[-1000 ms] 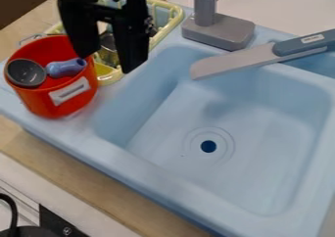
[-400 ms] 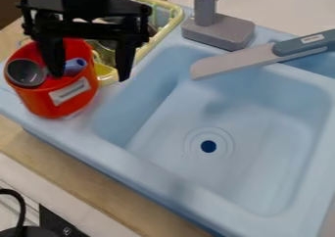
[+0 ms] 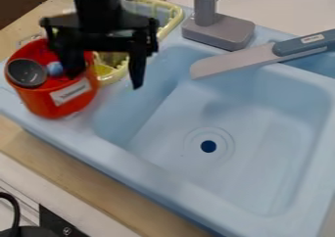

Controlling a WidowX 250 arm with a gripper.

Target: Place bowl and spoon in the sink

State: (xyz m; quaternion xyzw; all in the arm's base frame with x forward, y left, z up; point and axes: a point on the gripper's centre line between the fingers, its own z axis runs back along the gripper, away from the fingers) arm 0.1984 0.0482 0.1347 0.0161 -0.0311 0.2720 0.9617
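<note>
The black gripper (image 3: pixel 106 82) hangs open at the upper left, its fingers spread wide with nothing held between them. Its left finger overlaps the right part of the red container (image 3: pixel 44 105), which stands on the sink's left rim. Inside the container a dark round bowl-like piece (image 3: pixel 26 73), perhaps a spoon's head, leans at the left, beside a blue handle end (image 3: pixel 55 68) partly covered by the gripper. The light blue sink (image 3: pixel 170 128) has its basin to the right of the gripper. I cannot make out a separate bowl.
A yellow dish rack (image 3: pixel 171 18) stands behind the gripper, partly covered by it. The grey faucet (image 3: pixel 217 29) rises at the sink's back edge. A toy knife (image 3: pixel 242 59) lies across the back rim and divider, its blade over the basin.
The open gripper has come into fuller view, its fingers now spread side by side. Over the last half second it has shifted slightly right and down, covering more of the blue handle.
</note>
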